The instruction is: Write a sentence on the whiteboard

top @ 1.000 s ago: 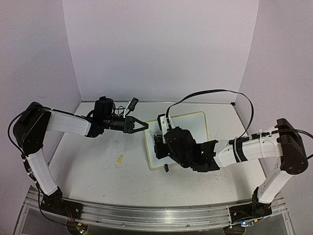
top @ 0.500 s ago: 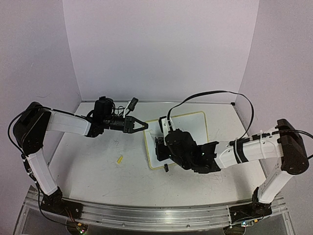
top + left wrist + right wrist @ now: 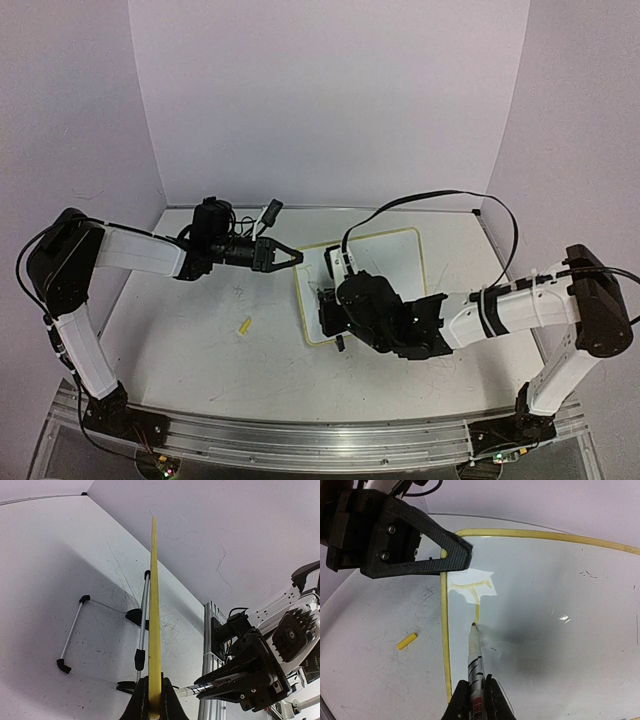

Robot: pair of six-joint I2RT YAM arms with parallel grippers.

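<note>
On the scuffed table (image 3: 200, 340), the left gripper (image 3: 290, 256) pinches the whiteboard (image 3: 395, 262) steady while the right gripper (image 3: 476, 700) clamps the pen (image 3: 474, 650), tip touching it.

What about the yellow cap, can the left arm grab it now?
Probably not yet: the left claw is shut on the rim of the whiteboard. The cap itself lies in the open beside the board.

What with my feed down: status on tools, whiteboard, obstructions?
Left tool shut on pale-yellow rim of small white rectangular whiteboard. Right tool shut on thin white pen, tip on board. Short yellow stroke written. Small yellow cap lies off-board.
</note>
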